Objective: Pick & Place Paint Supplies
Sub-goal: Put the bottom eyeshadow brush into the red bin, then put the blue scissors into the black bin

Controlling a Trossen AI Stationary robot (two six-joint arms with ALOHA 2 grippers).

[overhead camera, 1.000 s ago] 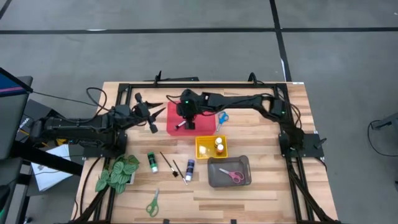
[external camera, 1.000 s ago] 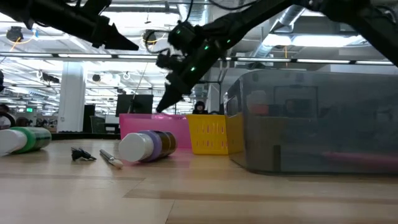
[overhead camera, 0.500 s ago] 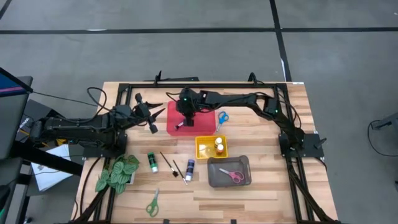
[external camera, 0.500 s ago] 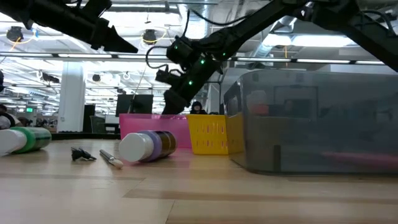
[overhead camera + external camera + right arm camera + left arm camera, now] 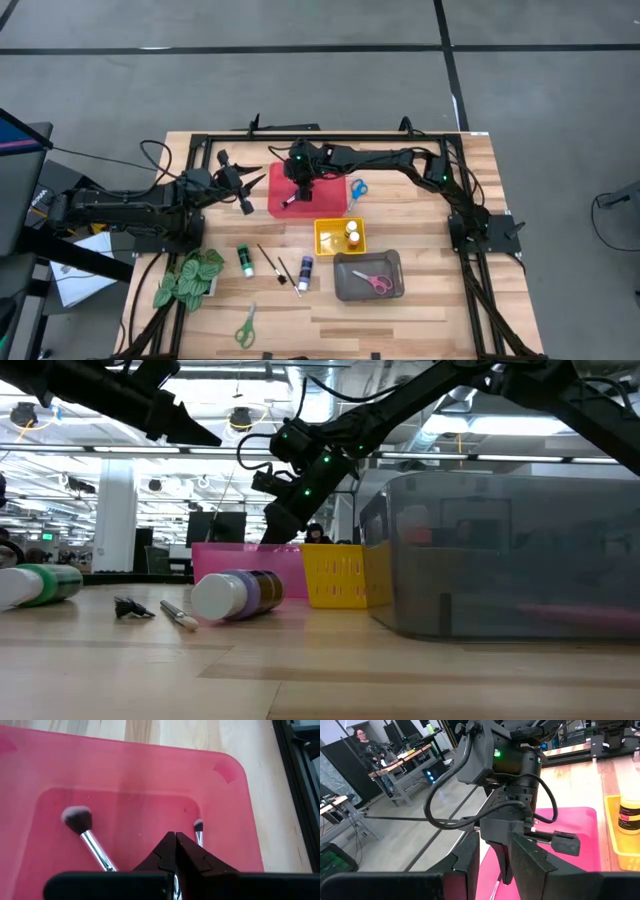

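Observation:
My right gripper (image 5: 300, 195) hangs over the red tray (image 5: 330, 205), fingers pointing down and shut on a thin paintbrush whose small bristle tip (image 5: 198, 825) shows past the fingertips (image 5: 175, 837). A larger brush with a silver ferrule (image 5: 85, 832) lies flat in the tray. My left gripper (image 5: 245, 195) hovers open just left of the tray, touching nothing. On the near side lie a green bottle (image 5: 245, 260), two thin brushes (image 5: 268, 260), a purple bottle (image 5: 304, 272) and green scissors (image 5: 245, 325). Blue scissors (image 5: 357, 188) lie right of the tray. My right gripper comes from above, pointing down, and is shut on the thin paintbrush. The bristle end (image 5: 198, 832) sticks out beside the fingertips just above the tray floor. The fingers (image 5: 160, 857) hide the handle and the place of contact.
A yellow tray (image 5: 328, 243) holds small bottles. The grey tray (image 5: 345, 288) holds pink scissors (image 5: 373, 282). A green fake plant (image 5: 190, 278) sits at the near left. A black frame (image 5: 330, 135) runs along the far edge. People and benches show beyond the table.
My right gripper has moved a little toward the far edge and sunk lower over the red tray, staying shut. The brush lying in the tray has not moved.

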